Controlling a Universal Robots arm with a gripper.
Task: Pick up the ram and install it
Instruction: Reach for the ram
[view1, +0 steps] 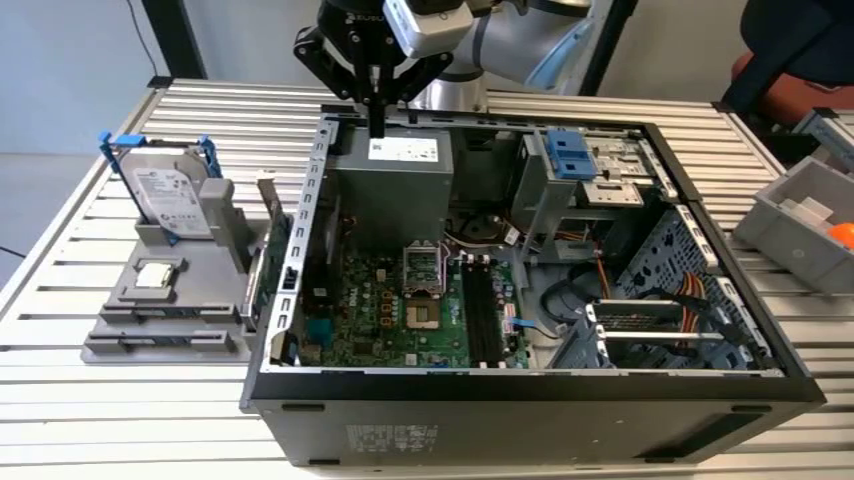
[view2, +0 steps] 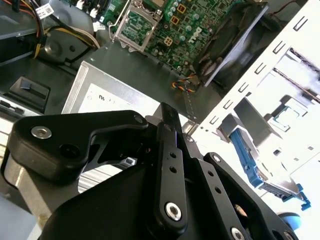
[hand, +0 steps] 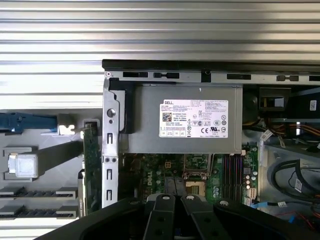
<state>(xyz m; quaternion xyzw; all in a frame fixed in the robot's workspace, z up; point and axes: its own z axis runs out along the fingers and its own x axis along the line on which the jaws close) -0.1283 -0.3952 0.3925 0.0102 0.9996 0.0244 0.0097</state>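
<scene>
Claw (view1: 378, 110) is hanging over the power supply (view1: 387, 190), closed and not holding the ram (view1: 378, 129), a light, stiff, fragile stick that is best being held by its long edges.

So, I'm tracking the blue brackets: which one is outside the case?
The bracket round the hard drive, upright on the grey holder at the exterior view's left. The other bracket sits inside the case.
</scene>
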